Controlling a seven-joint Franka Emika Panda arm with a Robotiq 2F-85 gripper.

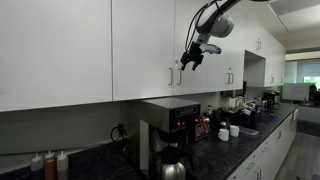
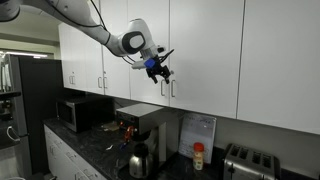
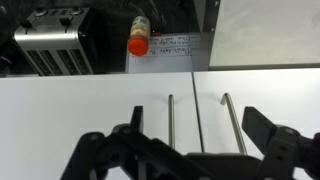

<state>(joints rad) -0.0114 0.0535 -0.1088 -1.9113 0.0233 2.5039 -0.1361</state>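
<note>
Upper wall cabinets above a kitchen desk (image 1: 215,150), with the arm raised to door height. The pincer (image 3: 192,115) hangs in front of the white cabinet doors (image 3: 90,110), its jaws spread as wide as they go and holding nothing; in both exterior views it (image 1: 193,56) (image 2: 160,70) sits just above the door hardware and appears clear of the door face, though contact cannot be ruled out at this size. Nearest to it are a bar handle (image 3: 170,120) and its twin handle (image 3: 232,122), mounted close on either side of the seam where two doors meet, low on the doors, presumably so that each door swings out from the middle and stays within reach from below. Each bar has its long axis vertical, running up and down the door; in the wrist view both run up and down in the lower half of the picture and fall between the two fingers, whose opening lies crosswise to them. Below, on the desk, stand a toaster (image 3: 55,35), an orange-capped bottle (image 3: 138,38), a coffee machine (image 1: 170,122) with a carafe (image 1: 172,162), and a microwave (image 2: 82,112).
</note>
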